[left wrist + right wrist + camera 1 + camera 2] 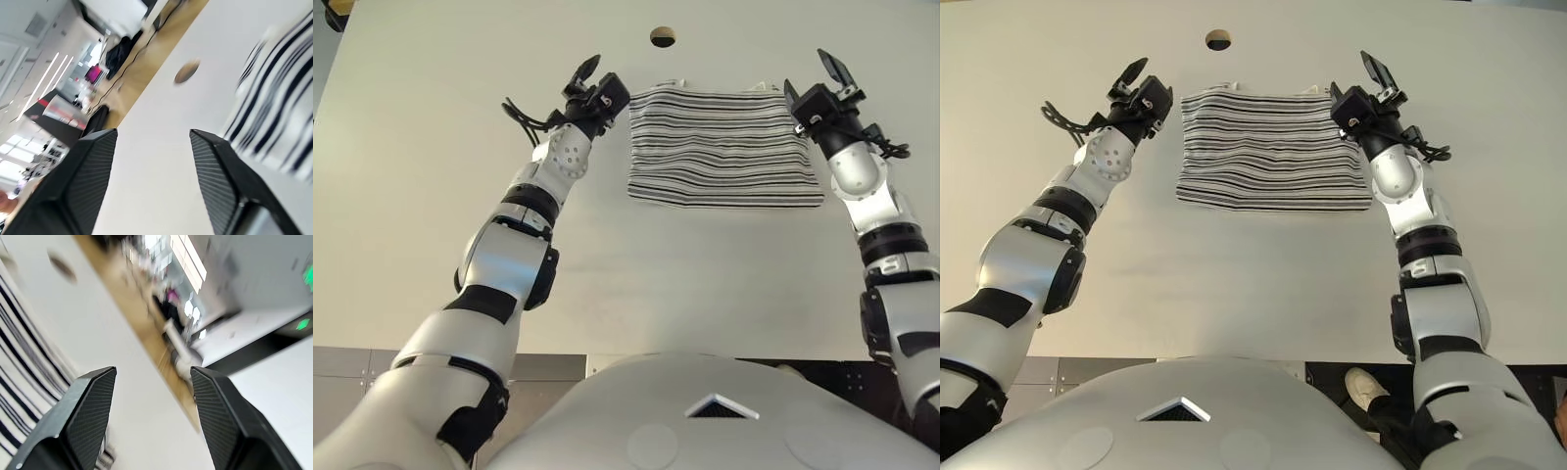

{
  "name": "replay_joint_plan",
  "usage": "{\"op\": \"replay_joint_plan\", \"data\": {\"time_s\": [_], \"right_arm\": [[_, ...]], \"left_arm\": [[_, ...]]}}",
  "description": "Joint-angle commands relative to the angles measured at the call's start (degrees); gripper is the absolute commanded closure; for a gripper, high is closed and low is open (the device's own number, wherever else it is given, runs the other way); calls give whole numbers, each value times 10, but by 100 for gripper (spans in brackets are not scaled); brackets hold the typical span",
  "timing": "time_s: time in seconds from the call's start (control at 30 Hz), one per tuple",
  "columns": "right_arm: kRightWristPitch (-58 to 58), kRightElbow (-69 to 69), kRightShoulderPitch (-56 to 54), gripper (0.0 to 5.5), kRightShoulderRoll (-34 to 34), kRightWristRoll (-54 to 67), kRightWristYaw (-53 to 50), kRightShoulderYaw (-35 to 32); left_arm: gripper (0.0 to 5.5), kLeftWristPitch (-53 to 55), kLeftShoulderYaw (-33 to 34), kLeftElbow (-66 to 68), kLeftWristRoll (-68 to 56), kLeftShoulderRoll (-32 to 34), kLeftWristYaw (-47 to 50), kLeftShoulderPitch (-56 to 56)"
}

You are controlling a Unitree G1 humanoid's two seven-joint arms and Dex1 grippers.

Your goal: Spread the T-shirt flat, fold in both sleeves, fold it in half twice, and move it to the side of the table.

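The black-and-white striped T-shirt [720, 145] lies folded into a rectangle on the white table [431, 196], towards its far side. My left gripper [598, 76] is raised just beside the shirt's far left corner, open, with nothing between its fingers [88, 181]. My right gripper [815, 74] is raised at the shirt's far right corner, also open and empty, its fingers [83, 421] spread about halfway. Stripes of the T-shirt [279, 107] show next to the left gripper, and the T-shirt [19, 372] edge lies beside the right one.
A round cable hole [663, 37] sits in the table just beyond the shirt. Bare table surface stretches to the left of the shirt and in front of it. The table's near edge [558, 354] runs close to my body.
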Motion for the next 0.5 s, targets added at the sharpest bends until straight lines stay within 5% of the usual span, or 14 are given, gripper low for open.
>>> {"op": "replay_joint_plan", "data": {"time_s": [0.03,0.17,0.27,0.5], "right_arm": [[1,-227,186,271,-136,-8,131,4],[33,-261,266,271,-197,-49,193,15],[59,-224,240,271,-176,-98,176,40],[46,-294,255,271,-195,-134,185,74]], "left_arm": [[210,-42,23,-17,-9,63,57,58],[170,-123,70,-95,-57,78,84,115],[170,-157,100,-215,-93,82,77,177],[170,-105,121,-490,-103,81,33,317]]}}
